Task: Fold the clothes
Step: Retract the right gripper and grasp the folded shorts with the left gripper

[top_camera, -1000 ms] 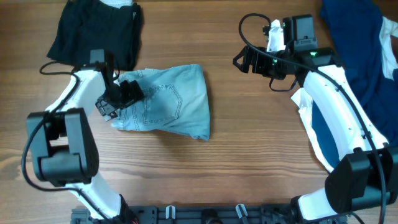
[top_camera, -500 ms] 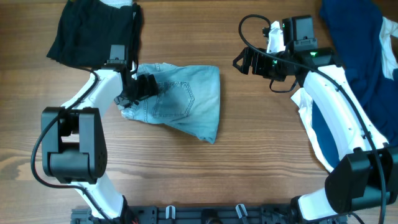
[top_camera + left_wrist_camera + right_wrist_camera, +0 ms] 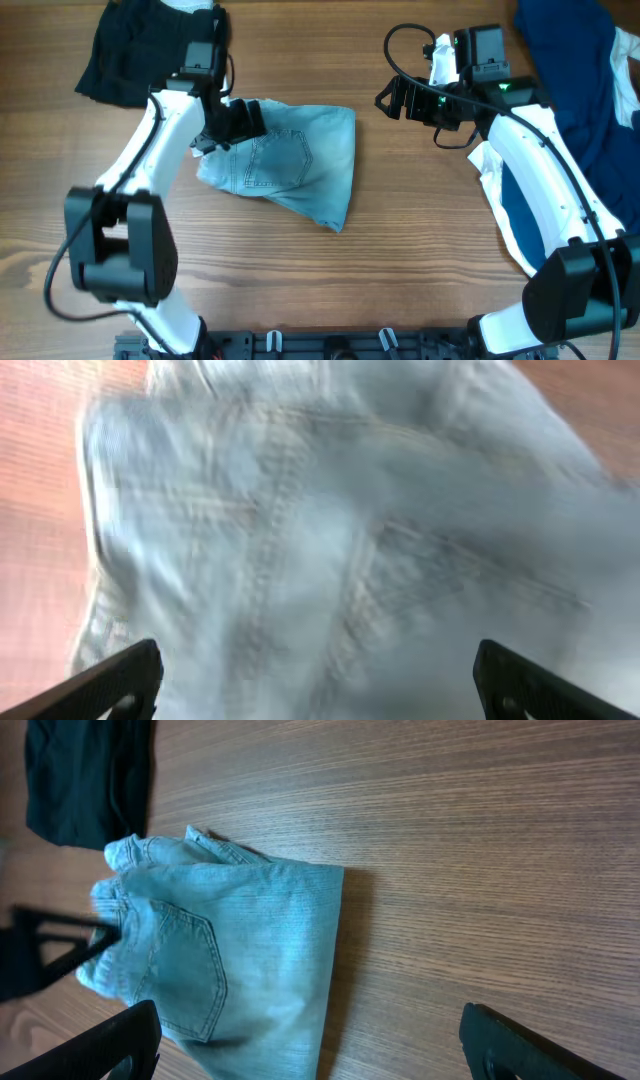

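The pale light-blue denim shorts (image 3: 295,165) lie folded in the middle of the table, back pocket up. They also show in the left wrist view (image 3: 350,530) and the right wrist view (image 3: 230,950). My left gripper (image 3: 238,122) sits over the shorts' upper left corner, its jaws (image 3: 320,685) wide open above the denim. My right gripper (image 3: 392,100) is open and empty, hovering above bare wood to the right of the shorts (image 3: 310,1035). A black garment (image 3: 150,45) lies at the back left, and a dark navy one (image 3: 570,60) at the back right.
A white and blue cloth (image 3: 492,170) lies under my right arm near the right side. The black garment also shows at the top left of the right wrist view (image 3: 85,775). The table is brown wood (image 3: 420,260).
My left gripper moved right and toward the back, and the shorts shifted the same way. The left wrist view is blurred with motion. The right arm has not moved.
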`<state>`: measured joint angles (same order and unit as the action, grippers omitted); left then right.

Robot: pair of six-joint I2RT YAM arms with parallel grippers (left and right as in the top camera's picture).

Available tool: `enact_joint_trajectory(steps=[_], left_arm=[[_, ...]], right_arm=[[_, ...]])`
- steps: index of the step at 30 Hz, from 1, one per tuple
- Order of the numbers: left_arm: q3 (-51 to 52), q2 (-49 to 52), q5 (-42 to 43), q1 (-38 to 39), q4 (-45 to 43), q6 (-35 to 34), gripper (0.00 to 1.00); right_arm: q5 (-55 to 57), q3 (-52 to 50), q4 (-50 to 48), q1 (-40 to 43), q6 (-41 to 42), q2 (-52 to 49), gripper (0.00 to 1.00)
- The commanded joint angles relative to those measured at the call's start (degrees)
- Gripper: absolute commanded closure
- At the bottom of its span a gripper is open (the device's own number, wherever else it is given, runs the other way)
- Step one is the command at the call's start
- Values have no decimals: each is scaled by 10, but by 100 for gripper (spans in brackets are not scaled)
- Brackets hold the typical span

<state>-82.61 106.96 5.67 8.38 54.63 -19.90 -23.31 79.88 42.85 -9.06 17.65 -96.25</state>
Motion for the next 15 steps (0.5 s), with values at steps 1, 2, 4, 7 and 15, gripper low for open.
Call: enact_joint_trajectory(steps=[1,2,4,7,15], left_arm=[[-9,-30,18,24,74,-31,0],[-4,-29,25,30,89,-36,0],[11,-29,26,40,108,-62,0],[41,-29,27,54,104,-125,0],[137,-29,24,84,11,-269,13]], right_arm=[[9,12,0,1,-12,10,3],[9,12,-2,1,-12,10,4],[9,12,-4,1,-12,10,3],[9,12,-2,1,-12,10,3],[10,12,-2,1,-12,10,1]])
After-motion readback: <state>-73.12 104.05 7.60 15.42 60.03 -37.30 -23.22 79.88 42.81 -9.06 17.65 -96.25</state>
